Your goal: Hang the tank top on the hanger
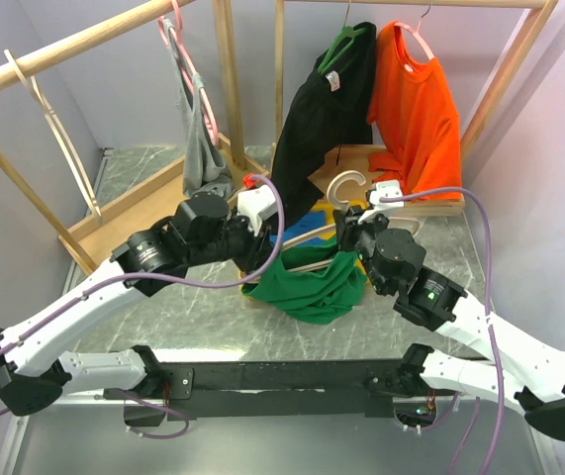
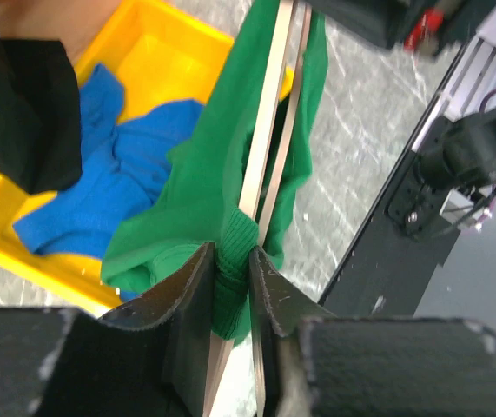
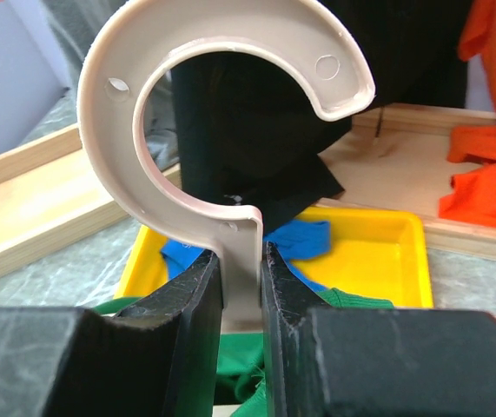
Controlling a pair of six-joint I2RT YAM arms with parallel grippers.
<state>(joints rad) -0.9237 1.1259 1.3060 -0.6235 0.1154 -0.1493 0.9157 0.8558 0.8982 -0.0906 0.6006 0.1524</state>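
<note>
Pale lilac walls (image 1: pixel 114 89) close in a grey, marble-patterned tabletop (image 1: pixel 193 317). A light wooden clothes rack (image 1: pixel 74 42), built of a round rail, slanted posts and flat base boards, stands along the back and left (the light is even, shadows soft).

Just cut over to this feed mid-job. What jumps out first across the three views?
The green tank top sits bunched at the centre of the top view, and the left end effector is pinched on its ribbed edge. Next is the hanger: its big pale hook fills the right wrist view, with the right end effector clamped on its neck. Behind them, a bright orange shirt hangs at upper right.
</note>
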